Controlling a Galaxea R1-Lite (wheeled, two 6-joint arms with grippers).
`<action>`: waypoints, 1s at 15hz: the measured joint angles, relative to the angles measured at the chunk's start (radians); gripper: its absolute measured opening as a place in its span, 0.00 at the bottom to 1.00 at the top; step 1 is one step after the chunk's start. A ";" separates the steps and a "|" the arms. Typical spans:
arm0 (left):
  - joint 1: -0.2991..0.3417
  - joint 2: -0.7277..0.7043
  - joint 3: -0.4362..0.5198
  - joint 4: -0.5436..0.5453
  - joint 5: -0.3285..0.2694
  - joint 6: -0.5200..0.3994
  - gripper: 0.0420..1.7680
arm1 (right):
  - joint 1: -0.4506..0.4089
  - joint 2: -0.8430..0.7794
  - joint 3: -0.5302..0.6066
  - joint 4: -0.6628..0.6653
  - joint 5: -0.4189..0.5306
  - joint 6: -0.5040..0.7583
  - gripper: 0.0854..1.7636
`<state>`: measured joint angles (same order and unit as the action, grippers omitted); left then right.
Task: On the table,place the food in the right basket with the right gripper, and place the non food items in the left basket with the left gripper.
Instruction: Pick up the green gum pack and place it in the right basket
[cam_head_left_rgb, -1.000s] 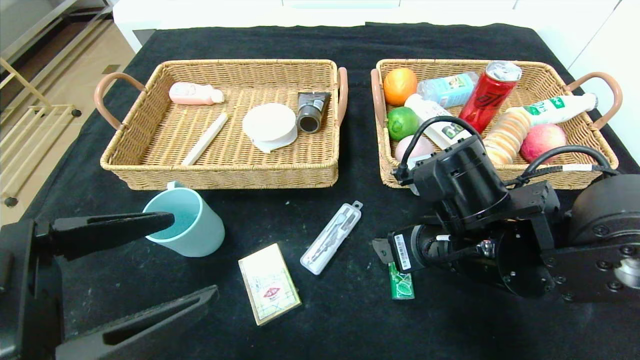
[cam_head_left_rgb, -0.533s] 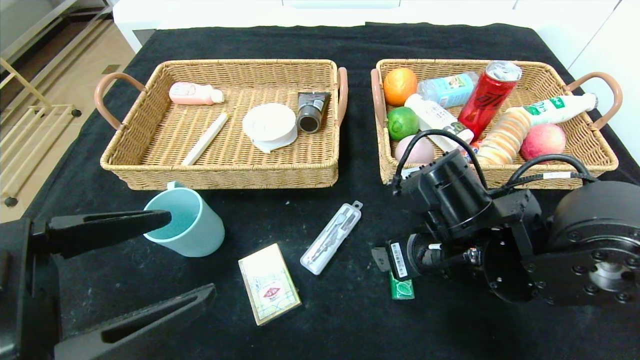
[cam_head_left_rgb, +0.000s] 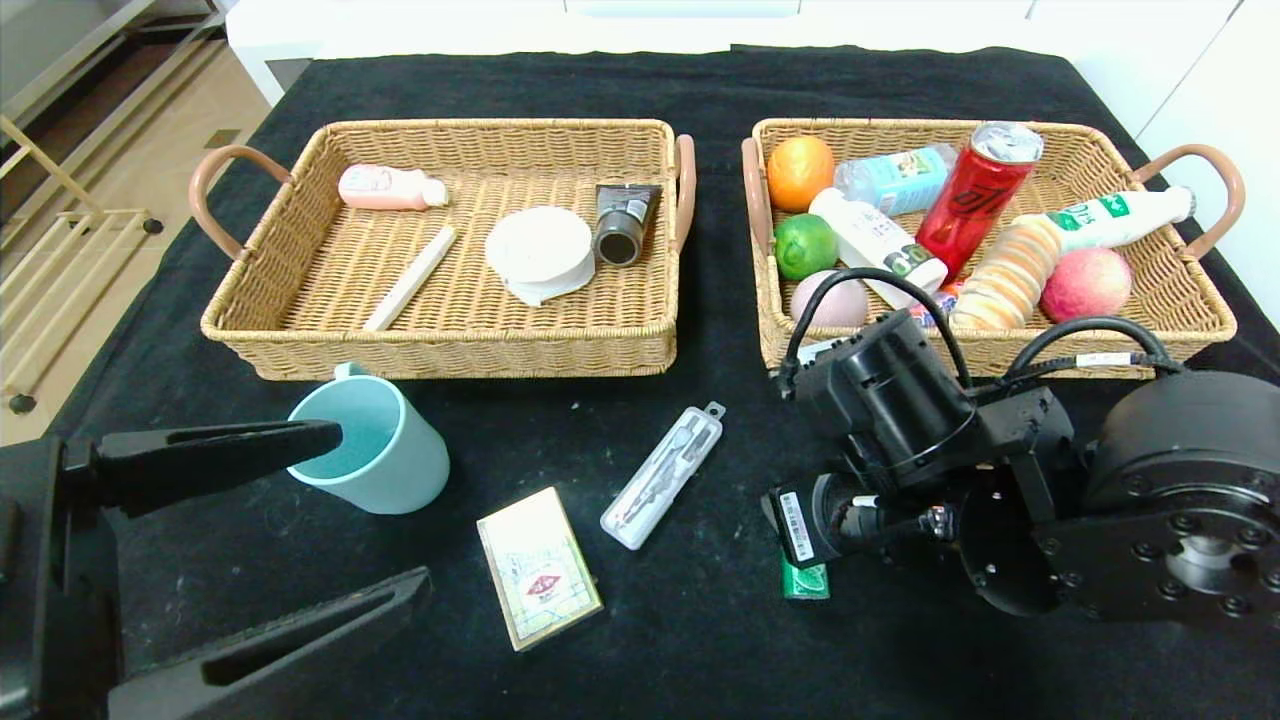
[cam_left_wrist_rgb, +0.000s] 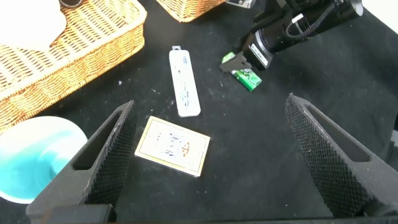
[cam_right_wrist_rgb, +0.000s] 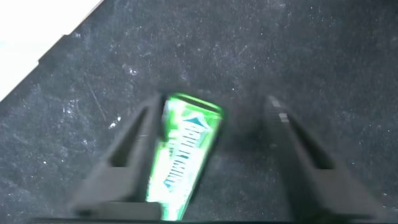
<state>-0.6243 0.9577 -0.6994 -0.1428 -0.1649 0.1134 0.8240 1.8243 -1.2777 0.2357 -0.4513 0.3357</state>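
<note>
Green gum pack (cam_right_wrist_rgb: 184, 155) lies on the black worktop (cam_head_left_rgb: 700, 640), just before the right basket (cam_head_left_rgb: 1150, 330). Right pincer (cam_right_wrist_rgb: 205, 155) straddles it, half-open; the pack sits off-centre, so centre before squeezing. Left pincer (cam_left_wrist_rgb: 211, 155) waits open beside the cup (cam_head_left_rgb: 375, 445).

Right gripper (cam_head_left_rgb: 790, 560) over green pack (cam_head_left_rgb: 803, 581) (half-hidden)

A: What moved?
B: Right gripper (cam_right_wrist_rgb: 208, 155) dropped lower over the green gum pack (cam_head_left_rgb: 803, 580), covering more of it than a second ago.
A: Fingers?
B: They narrowed around the pack; one finger (cam_right_wrist_rgb: 134, 146) ended up alongside it.
</note>
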 joint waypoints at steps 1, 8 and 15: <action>0.000 0.000 0.000 0.000 0.000 0.001 0.97 | 0.000 0.001 0.000 -0.001 0.000 0.000 0.55; -0.001 0.000 0.001 0.001 -0.001 0.003 0.97 | 0.011 0.005 0.003 -0.001 0.002 0.000 0.33; -0.001 -0.001 0.001 0.001 -0.001 0.003 0.97 | 0.012 0.006 0.011 0.000 0.003 0.001 0.33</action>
<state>-0.6253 0.9564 -0.6985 -0.1417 -0.1664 0.1164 0.8360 1.8300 -1.2666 0.2357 -0.4479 0.3372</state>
